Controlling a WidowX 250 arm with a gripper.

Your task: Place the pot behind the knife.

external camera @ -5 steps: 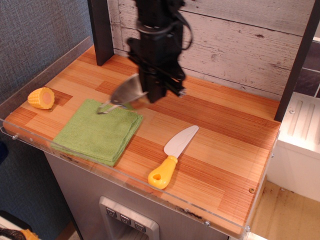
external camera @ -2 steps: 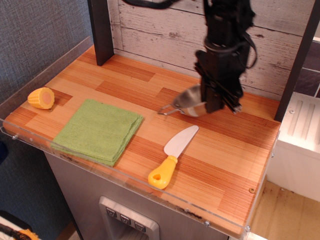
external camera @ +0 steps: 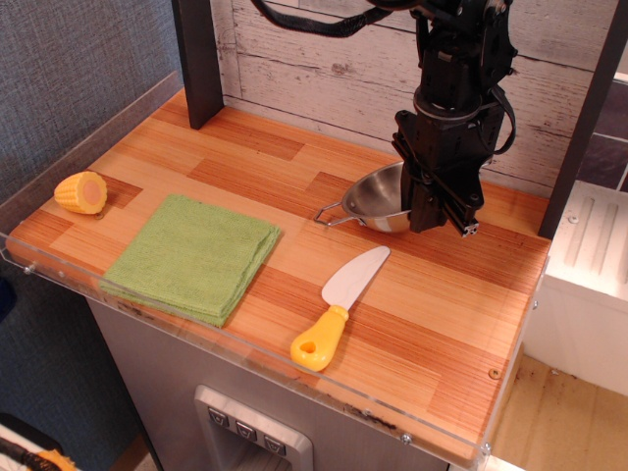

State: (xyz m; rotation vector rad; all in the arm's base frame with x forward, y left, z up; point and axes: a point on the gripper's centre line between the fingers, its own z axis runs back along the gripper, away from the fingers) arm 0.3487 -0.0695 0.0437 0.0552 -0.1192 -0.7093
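The pot (external camera: 378, 199) sits on the table (external camera: 461, 324) far of the knife (external camera: 339, 305), toward the back wall and right of centre. It is tilted a little, its open side facing up and left, so the shiny inside shows. One wire loop handle sticks out on its left side, low over the wood. The pot's right rim is hidden by the hand (external camera: 435, 208), which comes straight down from above and is pinched on that right edge. The black arm rises from there out of the top of the frame, with cables looping around it.

The knife lies near the front, its cream blade pointing far and right toward the pot, its yellow handle pointing near and left, close to the clear front edge of the table. Blade tip and pot are near each other but apart, with a strip of bare wood between them.

A folded green cloth (external camera: 191, 257) lies flat on the left half of the table, well apart from the pot. A yellow corn piece (external camera: 81, 192) rests at the far left, beside the clear side wall, cut face turned right.
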